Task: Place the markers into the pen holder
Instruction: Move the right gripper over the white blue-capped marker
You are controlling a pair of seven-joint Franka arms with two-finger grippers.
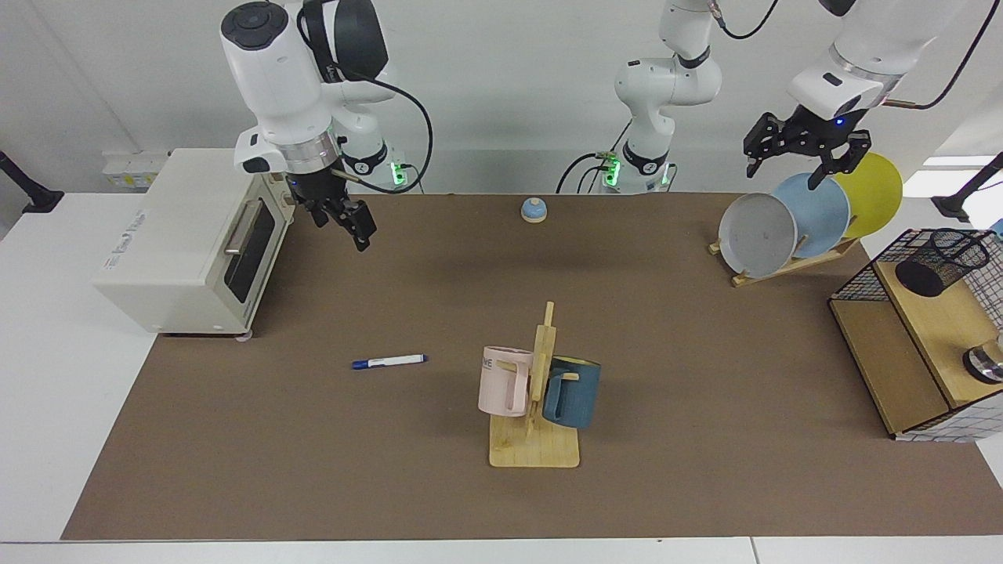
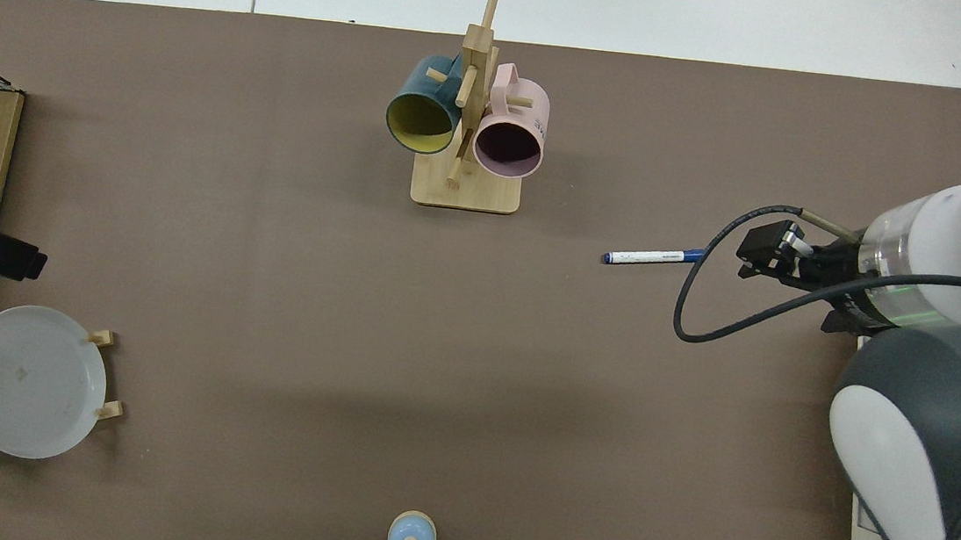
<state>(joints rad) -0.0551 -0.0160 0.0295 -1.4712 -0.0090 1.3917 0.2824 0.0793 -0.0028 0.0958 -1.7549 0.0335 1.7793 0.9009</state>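
One marker with a white barrel and blue ends lies flat on the brown mat, left of the mug stand; from above the marker points at my right hand. My right gripper hangs open and empty above the mat beside the oven, well behind the marker; in the top view the right gripper sits just off the marker's blue cap end. The black mesh pen holder rests on the wooden rack at the far right. My left gripper waits open and empty above the plates.
A white toaster oven stands at the mat's left edge. A wooden mug stand with a pink and a blue mug is in the middle front. A plate rack, a small blue bell and the wire-and-wood rack stand elsewhere.
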